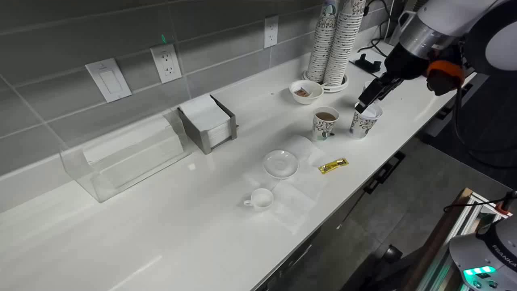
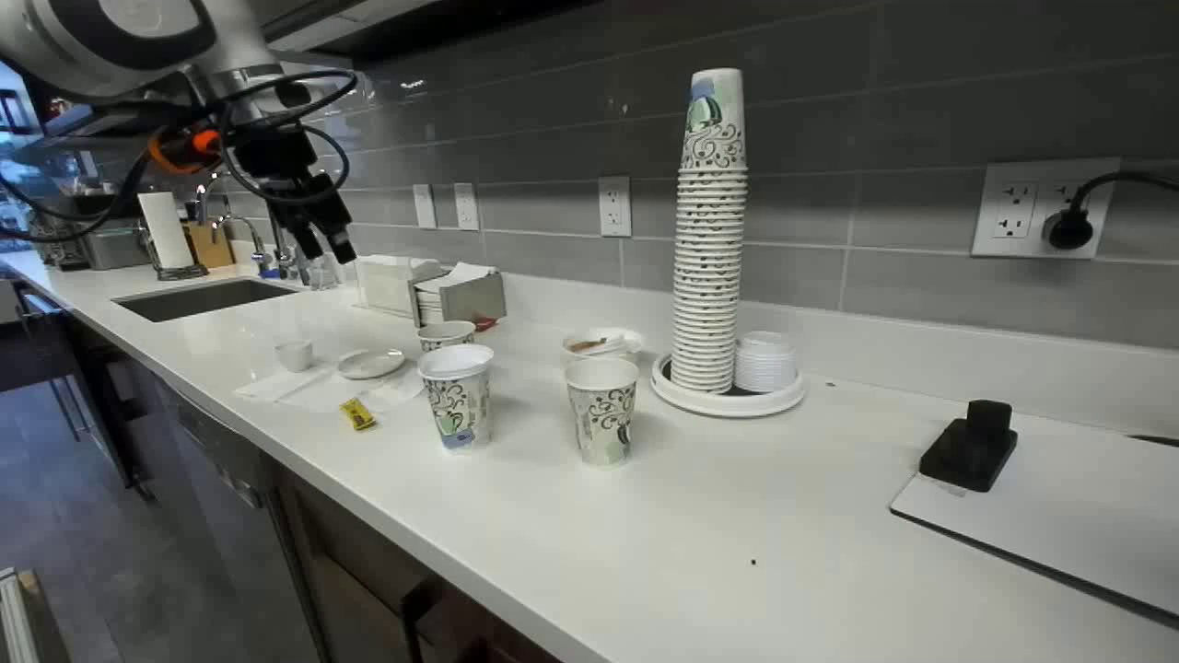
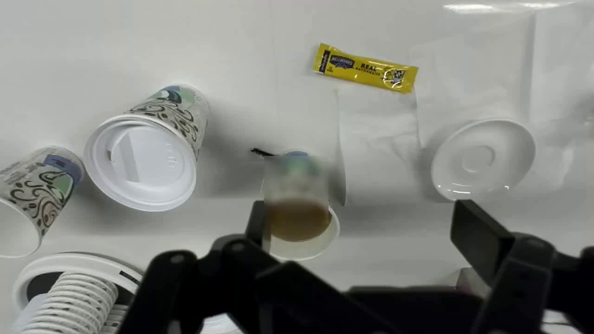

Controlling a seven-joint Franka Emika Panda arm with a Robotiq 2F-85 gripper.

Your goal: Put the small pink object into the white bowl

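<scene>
The white bowl (image 1: pixel 298 85) stands near the wall, beside the stacked cups, with a brownish packet-like thing inside; it also shows in an exterior view (image 2: pixel 629 347). In the wrist view it is mostly hidden behind my gripper. A small reddish-pink thing (image 2: pixel 484 323) lies by the napkin holder; it is too small to tell what it is. My gripper (image 3: pixel 366 227) is open with nothing between its fingers. It hangs high above the counter, apart from everything, and shows in both exterior views (image 1: pixel 371 101) (image 2: pixel 328 247).
A lidded paper cup (image 3: pixel 153 162), a cup of brown liquid (image 1: pixel 324 123) and an empty cup (image 2: pixel 603 414) stand below. A saucer (image 1: pixel 280 163), small white cup (image 1: pixel 260 199) and yellow packet (image 1: pixel 333 165) lie in front. Tall cup stacks (image 2: pixel 709 258) and a napkin holder (image 1: pixel 208 123) line the wall.
</scene>
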